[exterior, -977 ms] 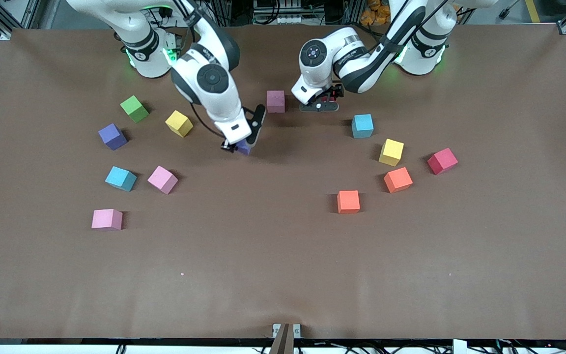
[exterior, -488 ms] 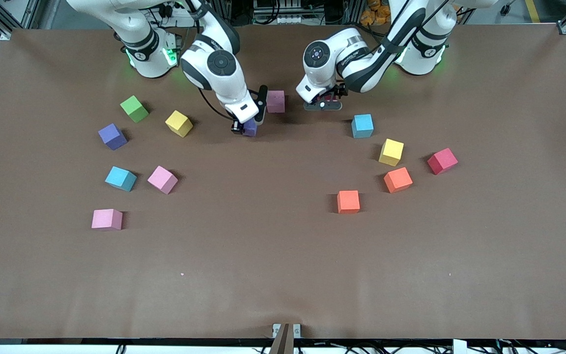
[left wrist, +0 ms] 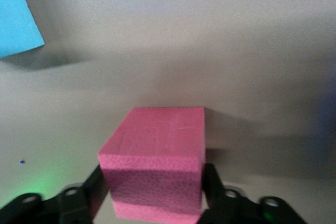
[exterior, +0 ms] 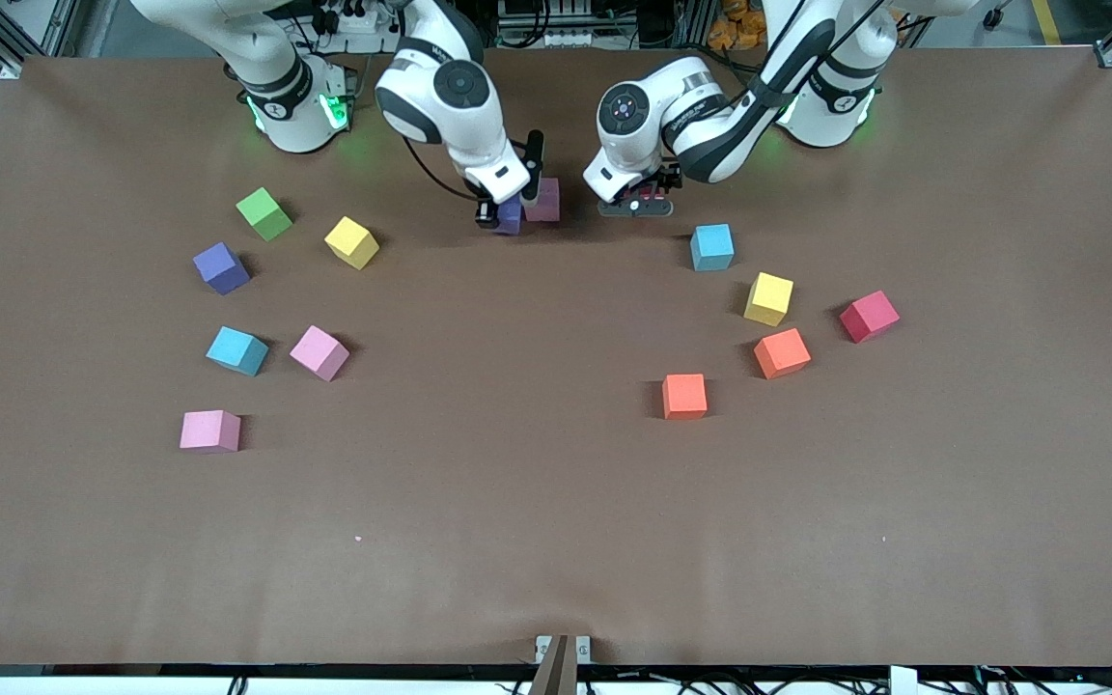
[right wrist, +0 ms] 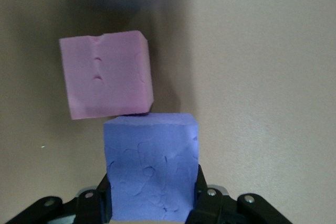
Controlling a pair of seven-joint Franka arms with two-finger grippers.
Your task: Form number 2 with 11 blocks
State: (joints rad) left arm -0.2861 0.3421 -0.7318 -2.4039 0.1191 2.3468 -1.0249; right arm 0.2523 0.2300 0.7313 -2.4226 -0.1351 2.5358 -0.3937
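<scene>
- the right gripper (exterior: 508, 214), clamped on a purple block (right wrist: 151, 166), has carried it up beside the pink block (exterior: 544, 199) near the bases, so the figure's first pair is nearly joined.
- the left gripper (exterior: 635, 201) is closing around a red block (left wrist: 157, 166), mostly hidden under the wrist from the front.

In the front view my left gripper (exterior: 635, 203) almost wholly covers its red block (left wrist: 155, 166). My left wrist view cuts a blue block (left wrist: 16, 17) at its corner. My right gripper (exterior: 503, 214) hides part of its purple block (exterior: 510, 216).
</scene>
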